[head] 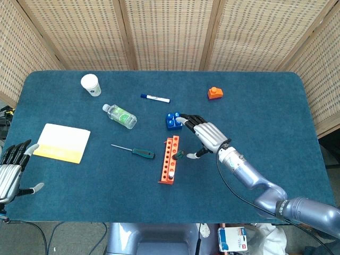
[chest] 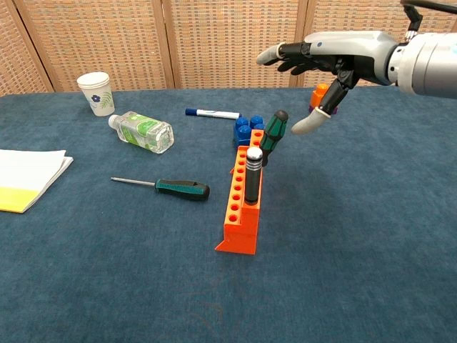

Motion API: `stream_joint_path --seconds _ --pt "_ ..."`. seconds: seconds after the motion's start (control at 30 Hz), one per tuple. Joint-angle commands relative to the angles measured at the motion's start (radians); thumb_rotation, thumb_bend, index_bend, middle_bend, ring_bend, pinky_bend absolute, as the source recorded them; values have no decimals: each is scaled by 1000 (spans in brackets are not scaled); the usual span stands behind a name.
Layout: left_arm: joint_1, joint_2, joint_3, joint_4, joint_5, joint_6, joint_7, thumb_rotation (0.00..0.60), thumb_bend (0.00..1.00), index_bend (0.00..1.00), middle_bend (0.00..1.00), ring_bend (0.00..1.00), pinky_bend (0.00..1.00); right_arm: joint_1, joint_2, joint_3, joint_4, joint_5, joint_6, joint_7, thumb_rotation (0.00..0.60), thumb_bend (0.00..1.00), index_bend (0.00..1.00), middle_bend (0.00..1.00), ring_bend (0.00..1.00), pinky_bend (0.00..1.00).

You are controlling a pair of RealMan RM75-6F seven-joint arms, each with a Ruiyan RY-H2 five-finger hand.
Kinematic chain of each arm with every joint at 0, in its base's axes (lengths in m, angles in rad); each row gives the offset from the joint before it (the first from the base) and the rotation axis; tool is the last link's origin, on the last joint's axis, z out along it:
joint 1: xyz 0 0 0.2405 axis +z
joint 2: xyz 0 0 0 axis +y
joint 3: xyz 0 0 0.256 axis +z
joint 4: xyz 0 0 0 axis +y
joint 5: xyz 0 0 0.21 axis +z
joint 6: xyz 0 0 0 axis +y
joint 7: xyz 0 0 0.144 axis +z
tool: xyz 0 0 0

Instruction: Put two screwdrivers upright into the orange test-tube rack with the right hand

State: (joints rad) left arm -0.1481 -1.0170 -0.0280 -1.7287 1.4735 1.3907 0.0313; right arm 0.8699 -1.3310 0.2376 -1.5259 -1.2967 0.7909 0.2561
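The right hand [chest: 335,61] is hovering with its fingers spread apart and nothing in them, thumb pointing down just beside the green-and-black handle of a leaning screwdriver [chest: 272,135] that is tilting in the orange test-tube rack [chest: 241,207] rather than standing straight (whether the thumb is touching it cannot be told). Nearer the camera, a black-handled screwdriver [chest: 253,176] is standing upright in the same rack. The tilted tool is looking light and rigid, its ribbed handle giving decent purchase; pinching it high on the handle would probably let it be righted without tipping the light plastic rack. A third green-handled screwdriver [chest: 166,187] is lying flat on the blue table [chest: 357,236], well apart to the left, and blue building blocks [chest: 246,128] are sitting just behind the rack. The left hand [head: 11,172] is resting idle and open at the table's near edge
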Motion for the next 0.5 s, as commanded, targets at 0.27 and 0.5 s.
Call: stream_joint_path --seconds 0.27,0.5 --pt "-1 2 -1 1 -2 -2 -6 600 0 0 0 0 0 24 -9 25 -16 54 -17 -39 600 37 0 0 0 0" --pt "0 3 -1 1 -2 -2 -5 600 0 0 0 0 0 40 -16 35 -39 88 -20 -84 600 37 0 0 0 0"
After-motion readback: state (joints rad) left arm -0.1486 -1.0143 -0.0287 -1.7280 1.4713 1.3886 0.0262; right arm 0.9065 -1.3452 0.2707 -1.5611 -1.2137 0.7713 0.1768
